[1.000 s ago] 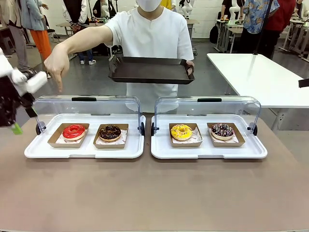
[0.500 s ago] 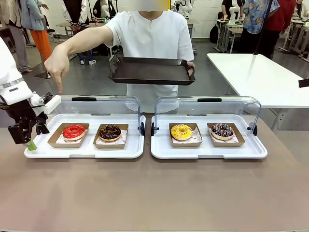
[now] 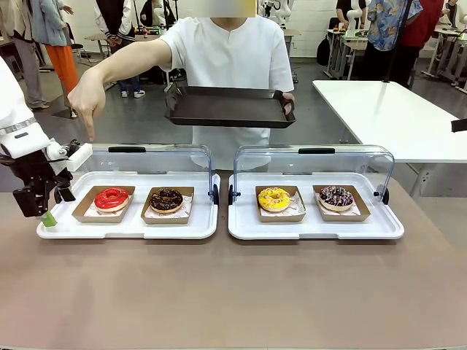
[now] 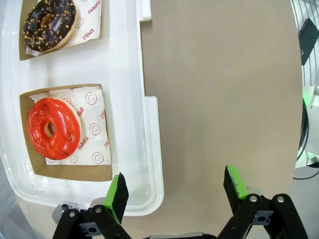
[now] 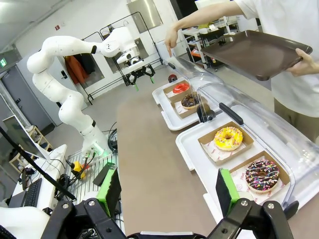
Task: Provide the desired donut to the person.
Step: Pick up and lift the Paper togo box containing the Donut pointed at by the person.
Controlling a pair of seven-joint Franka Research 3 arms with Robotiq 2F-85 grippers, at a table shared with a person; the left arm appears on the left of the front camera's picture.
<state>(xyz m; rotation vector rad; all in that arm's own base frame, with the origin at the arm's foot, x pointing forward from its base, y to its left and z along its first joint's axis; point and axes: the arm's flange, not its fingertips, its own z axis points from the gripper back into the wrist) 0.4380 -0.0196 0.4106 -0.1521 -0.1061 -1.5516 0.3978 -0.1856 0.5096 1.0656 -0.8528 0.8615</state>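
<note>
front: the person's hand [image 3: 87, 98] points down at the red donut [image 3: 112, 198] in the left tray [image 3: 128, 227]; within the last second the left gripper [image 3: 51, 208] has swung in to that tray's outer edge. left wrist: its fingers [image 4: 118, 191] stand wide and empty, the red donut just beside, so a grasp seems next. right wrist: the right gripper [image 5: 167, 191] hangs wide open above the desk [image 5: 149, 149].

Robotics lab: white robot arm [image 5: 60, 47], brown worktable [image 3: 387, 109], grey floor [image 3: 139, 117].
</note>
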